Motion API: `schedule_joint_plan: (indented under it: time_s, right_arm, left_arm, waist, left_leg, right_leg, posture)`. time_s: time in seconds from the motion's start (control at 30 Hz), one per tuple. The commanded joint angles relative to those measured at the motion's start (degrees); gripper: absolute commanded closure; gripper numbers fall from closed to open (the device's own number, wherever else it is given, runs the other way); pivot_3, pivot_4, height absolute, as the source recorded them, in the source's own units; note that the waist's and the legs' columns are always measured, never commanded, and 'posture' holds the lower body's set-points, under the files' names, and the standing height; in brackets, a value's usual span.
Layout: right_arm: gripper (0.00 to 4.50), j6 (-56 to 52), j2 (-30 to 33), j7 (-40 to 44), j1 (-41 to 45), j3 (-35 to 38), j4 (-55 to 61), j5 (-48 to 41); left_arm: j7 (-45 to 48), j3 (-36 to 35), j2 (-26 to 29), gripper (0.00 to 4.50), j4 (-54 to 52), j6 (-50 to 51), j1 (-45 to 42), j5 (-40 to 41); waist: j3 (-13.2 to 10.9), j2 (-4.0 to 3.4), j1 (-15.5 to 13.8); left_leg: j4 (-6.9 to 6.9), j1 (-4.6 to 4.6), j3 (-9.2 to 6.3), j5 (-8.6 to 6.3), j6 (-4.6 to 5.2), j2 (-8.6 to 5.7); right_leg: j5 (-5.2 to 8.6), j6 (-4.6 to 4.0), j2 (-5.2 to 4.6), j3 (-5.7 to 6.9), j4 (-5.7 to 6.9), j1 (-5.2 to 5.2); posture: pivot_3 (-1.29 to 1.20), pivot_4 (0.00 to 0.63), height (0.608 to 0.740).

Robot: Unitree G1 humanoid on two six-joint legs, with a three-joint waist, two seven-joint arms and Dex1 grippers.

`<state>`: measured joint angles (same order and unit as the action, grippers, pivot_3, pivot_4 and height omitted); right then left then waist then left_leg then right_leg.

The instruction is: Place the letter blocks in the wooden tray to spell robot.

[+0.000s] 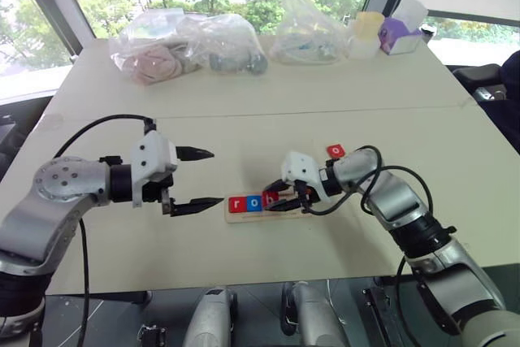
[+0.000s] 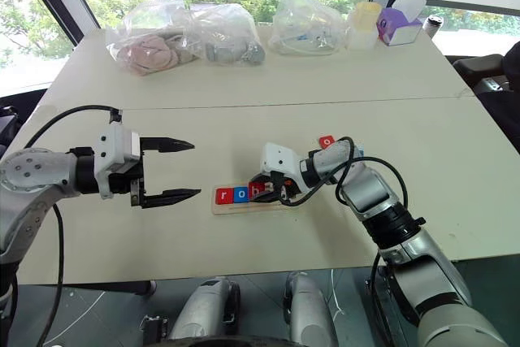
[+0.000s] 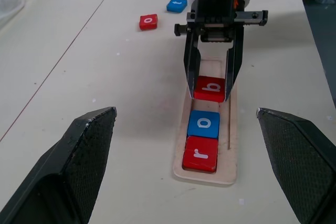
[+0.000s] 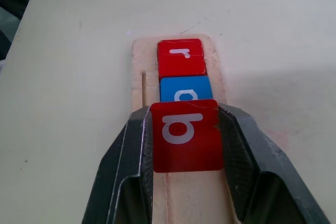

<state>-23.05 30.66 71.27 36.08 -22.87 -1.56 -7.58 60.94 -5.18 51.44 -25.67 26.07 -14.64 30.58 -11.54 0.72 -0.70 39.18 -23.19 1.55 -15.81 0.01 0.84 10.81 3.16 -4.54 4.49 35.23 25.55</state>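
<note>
The wooden tray [image 3: 232,145] lies at the table's middle, near the front edge. In it sit a red letter block "r" [image 3: 200,153] and a blue "o" [image 3: 203,124], side by side at its left end. My right gripper [image 1: 280,199] is shut on a red "b" block [image 4: 185,135], holding it over the tray right beside the blue "o". A loose red "o" [image 3: 148,21] and a blue "t" [image 3: 177,4] lie on the table beyond the tray. My left gripper [image 1: 207,176] hovers open left of the tray, holding nothing.
Clear plastic bags [image 1: 187,42] with soft items lie along the far side of the table. A purple tissue box [image 1: 400,34] and a lidded container [image 1: 366,32] stand at the far right. A seam [image 1: 244,113] crosses the tabletop.
</note>
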Motion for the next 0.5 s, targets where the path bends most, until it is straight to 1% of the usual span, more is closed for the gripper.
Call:
schedule_joint_plan:
  time_s: [0.03,0.47,0.5]
  right_arm:
    - [3.33,1.46,-0.25,0.35,0.98,0.09,-0.19,0.15]
    - [3.33,3.36,-0.65,0.5,1.0,-0.83,-2.83,1.11]
    - [2.83,3.41,-0.77,0.45,1.03,-0.86,-3.0,1.17]
  left_arm:
    - [-0.3,-0.04,-0.09,0.0,-1.68,0.21,-0.48,0.49]
    - [-0.62,0.32,-0.37,0.0,-1.84,0.7,-1.09,0.44]
    - [-0.63,0.28,-0.35,0.0,-1.88,0.73,-1.04,0.46]
  waist:
    - [0.0,0.0,0.0]
    - [0.0,0.0,0.05]
    - [0.0,0.0,0.05]
  left_leg:
    - [0.0,0.0,0.0,0.0,0.0,0.0]
    - [0.0,0.0,0.0,0.0,0.0,-0.01]
    - [0.0,0.0,0.0,0.0,0.0,-0.01]
  right_leg:
    - [0.0,0.0,0.0,0.0,0.0,0.0]
    - [0.0,0.0,0.0,0.0,0.0,0.0]
    - [0.0,0.0,0.0,0.0,0.0,0.0]
  posture:
    - [0.0,0.15,0.74]
    - [0.0,0.15,0.74]
    - [0.0,0.15,0.74]
